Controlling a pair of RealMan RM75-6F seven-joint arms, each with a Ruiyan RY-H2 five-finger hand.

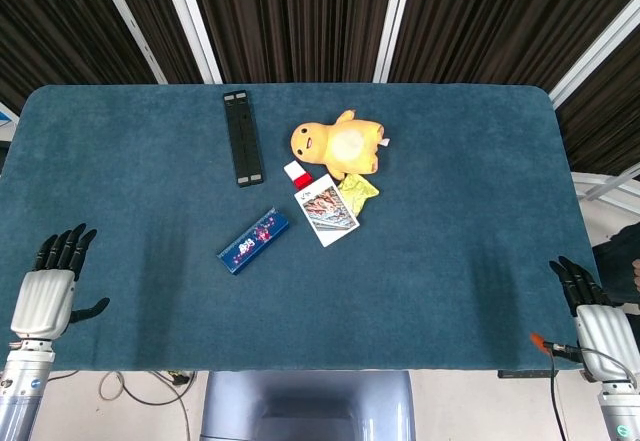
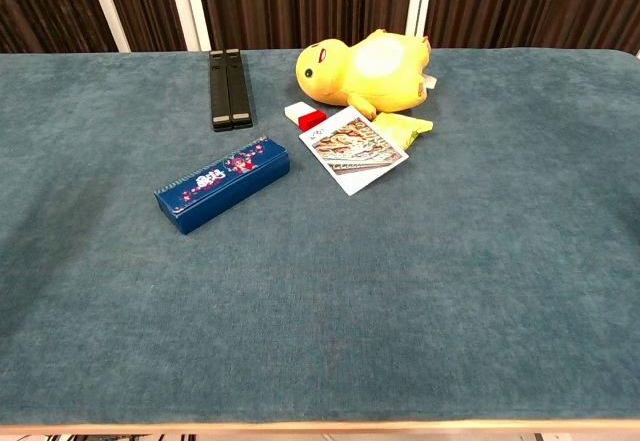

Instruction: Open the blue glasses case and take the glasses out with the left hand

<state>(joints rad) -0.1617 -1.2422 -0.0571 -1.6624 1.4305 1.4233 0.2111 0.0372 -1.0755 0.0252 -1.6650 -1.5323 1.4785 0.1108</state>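
The blue glasses case (image 1: 254,241) (image 2: 222,183) lies closed on the teal table (image 1: 450,211), left of centre, set diagonally, with a small red and white pattern on its lid. My left hand (image 1: 48,289) hangs at the table's near left corner, fingers apart and holding nothing, far from the case. At the near right corner my right hand (image 1: 592,311) is also spread and empty. Neither hand shows in the chest view. No glasses are visible.
A yellow plush toy (image 1: 336,146) lies beyond the case, with a picture card (image 1: 327,210), a yellow-green wrapper (image 1: 358,190) and a small red and white block (image 1: 297,173) beside it. A long black bar (image 1: 243,138) lies at the back left.
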